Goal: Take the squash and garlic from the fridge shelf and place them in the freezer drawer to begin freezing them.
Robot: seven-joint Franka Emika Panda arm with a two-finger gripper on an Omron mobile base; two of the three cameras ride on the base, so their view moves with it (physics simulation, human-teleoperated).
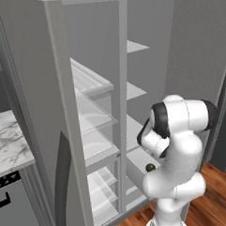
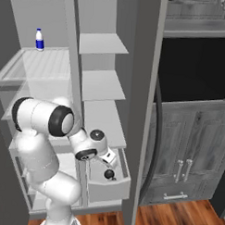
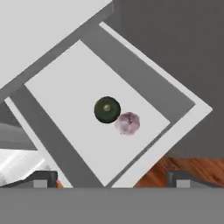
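The freezer drawer (image 3: 183,127) stands pulled out, pale grey with thick walls. On its floor lie the dark green round squash (image 3: 107,109) and the pinkish garlic (image 3: 127,123), touching each other. My gripper (image 3: 111,178) hovers above them, open and empty, its fingertips (image 3: 43,177) far apart. From the left base view the squash (image 1: 150,167) shows inside the drawer (image 1: 136,173), partly behind my arm. In the right base view the hand (image 2: 107,159) hangs just over the drawer (image 2: 109,189).
Open fridge doors flank the arm on the left (image 1: 40,118) and on the right (image 2: 145,111). Pale grey shelves (image 1: 92,83) rise above the drawer. A blue-labelled bottle (image 2: 39,39) stands on an upper shelf. Dark cabinets (image 2: 191,150) and a marble counter (image 1: 8,144) lie to the sides.
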